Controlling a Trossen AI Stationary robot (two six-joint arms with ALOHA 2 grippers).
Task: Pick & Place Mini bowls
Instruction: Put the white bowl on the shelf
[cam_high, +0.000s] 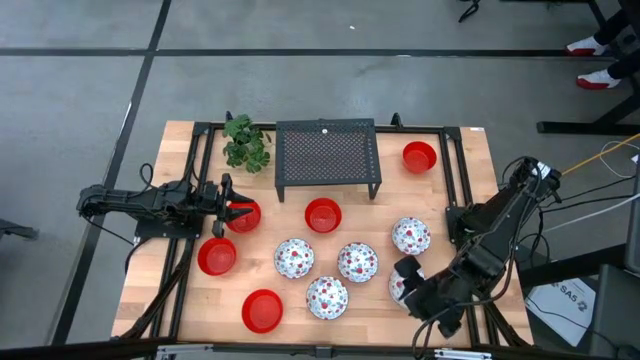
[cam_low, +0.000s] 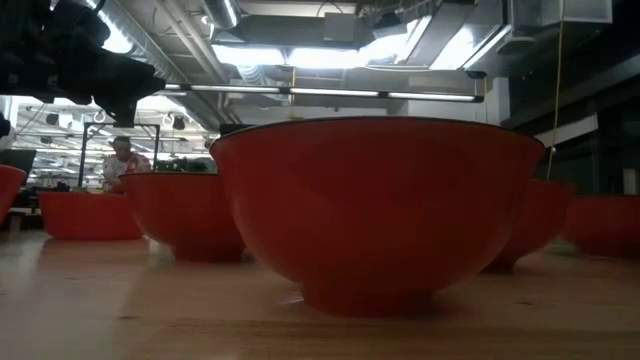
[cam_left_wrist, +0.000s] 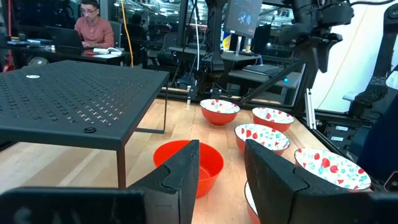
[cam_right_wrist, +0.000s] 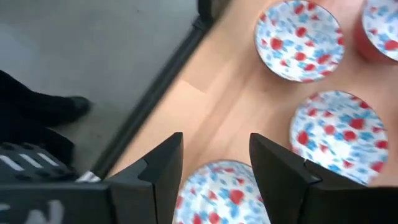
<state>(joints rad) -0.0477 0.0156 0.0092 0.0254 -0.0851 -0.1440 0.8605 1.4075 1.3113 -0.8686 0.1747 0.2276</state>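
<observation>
The wooden table carries red and speckled mini bowls, a plant, a black rack.

Five plain red bowls, five white speckled bowls, one black rack, one plant

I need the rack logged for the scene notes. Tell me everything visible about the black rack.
The rack is a small black table-like stand with a flat perforated top, apparently metal, on thin straight legs. It stands upright at the back middle of the wooden table, between the plant and a lone red bowl. Nothing lies on it, and neither gripper touches it. Another red bowl sits just in front.
</observation>
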